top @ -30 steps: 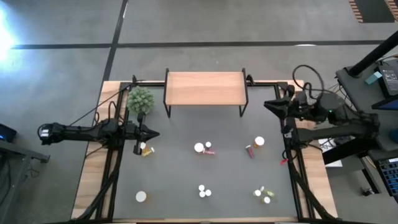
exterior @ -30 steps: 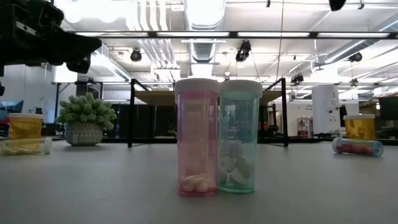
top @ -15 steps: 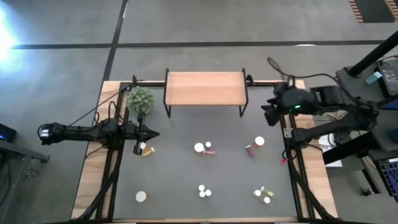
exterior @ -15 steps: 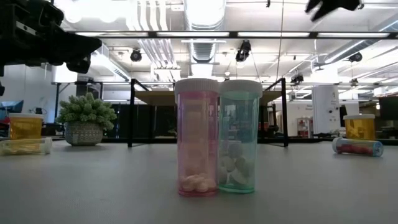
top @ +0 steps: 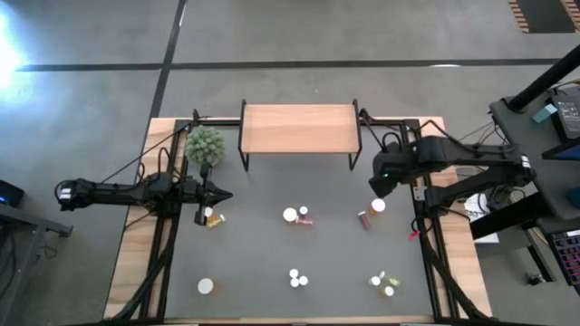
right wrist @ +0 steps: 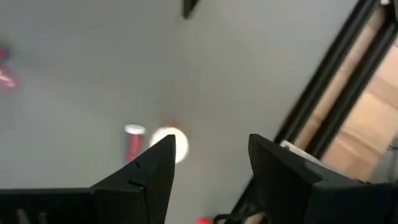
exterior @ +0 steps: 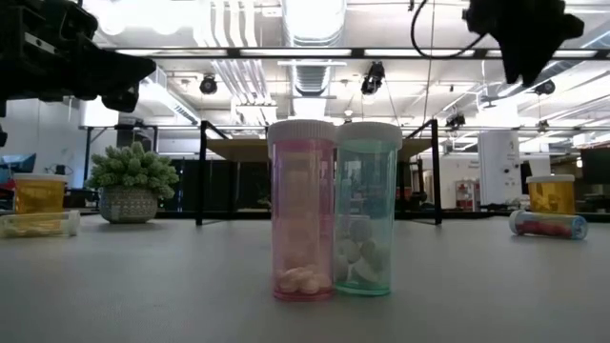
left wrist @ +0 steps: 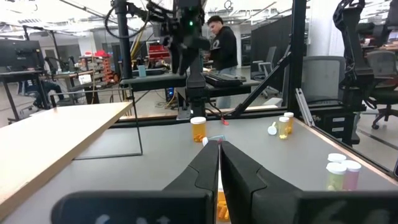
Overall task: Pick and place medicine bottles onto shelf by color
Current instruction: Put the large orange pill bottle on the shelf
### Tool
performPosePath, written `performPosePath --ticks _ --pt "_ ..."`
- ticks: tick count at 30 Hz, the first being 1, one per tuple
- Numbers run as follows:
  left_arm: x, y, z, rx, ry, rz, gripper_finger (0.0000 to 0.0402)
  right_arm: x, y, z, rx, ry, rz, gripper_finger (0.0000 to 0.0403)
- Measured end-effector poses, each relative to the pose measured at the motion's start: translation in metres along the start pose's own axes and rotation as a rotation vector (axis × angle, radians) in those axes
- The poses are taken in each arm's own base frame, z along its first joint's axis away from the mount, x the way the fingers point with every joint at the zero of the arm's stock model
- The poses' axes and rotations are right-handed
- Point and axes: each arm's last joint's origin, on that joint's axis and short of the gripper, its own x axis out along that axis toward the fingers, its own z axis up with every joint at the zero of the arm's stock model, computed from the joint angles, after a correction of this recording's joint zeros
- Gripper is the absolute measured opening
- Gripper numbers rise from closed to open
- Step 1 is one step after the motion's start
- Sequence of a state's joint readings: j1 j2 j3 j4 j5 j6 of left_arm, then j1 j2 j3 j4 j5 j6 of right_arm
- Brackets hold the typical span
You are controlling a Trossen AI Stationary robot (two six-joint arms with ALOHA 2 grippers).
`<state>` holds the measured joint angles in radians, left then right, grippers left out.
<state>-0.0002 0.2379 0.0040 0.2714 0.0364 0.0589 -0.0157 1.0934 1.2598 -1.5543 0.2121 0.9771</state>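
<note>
Right gripper [right wrist: 208, 165] held released above mat [top: 326, 244], over upright orange bottle [top: 378, 206]; nothing grasped. Left gripper [left wrist: 219, 163] clenched, empty, parked near plant [top: 205, 145]. Shelf [top: 298, 128] bare.

From where I stand, nothing readable shows anywhere: no lettering, brand, number or sign can be made out on any surface in these views. The pink bottle [exterior: 302, 211] and the green bottle [exterior: 367, 209] standing side by side nearest the low camera have clear, bare walls with only pills showing through, and no label. The orange bottle [exterior: 551, 194] farther off carries no print that can be made out either. The wooden shelf [top: 299, 128] top is plain, and the monitors and gear in the room behind show no legible marks.
</note>
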Motion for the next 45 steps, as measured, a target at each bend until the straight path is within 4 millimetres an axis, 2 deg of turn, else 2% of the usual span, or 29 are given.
performPosePath --ticks 13,21,33,36,45 --pt "0.0 0.0 0.0 0.0 0.0 0.0 0.0 0.05 0.014 -0.005 0.017 0.032 0.024 0.0194" --pt "0.0 0.0 0.0 0.0 0.0 -0.001 0.0 0.068 0.013 -0.013 0.063 0.104 -0.015 0.0194" --pt "0.0 0.0 0.0 0.0 0.0 0.0 0.0 0.091 0.017 -0.019 0.263 0.17 0.026 0.0198" --pt "0.0 0.0 0.0 0.0 0.0 0.0 0.0 0.093 0.018 -0.019 0.295 0.166 0.033 0.0219" --pt "0.0 0.0 0.0 0.0 0.001 0.0 0.0 0.101 0.018 -0.023 0.274 0.194 0.036 0.0339"
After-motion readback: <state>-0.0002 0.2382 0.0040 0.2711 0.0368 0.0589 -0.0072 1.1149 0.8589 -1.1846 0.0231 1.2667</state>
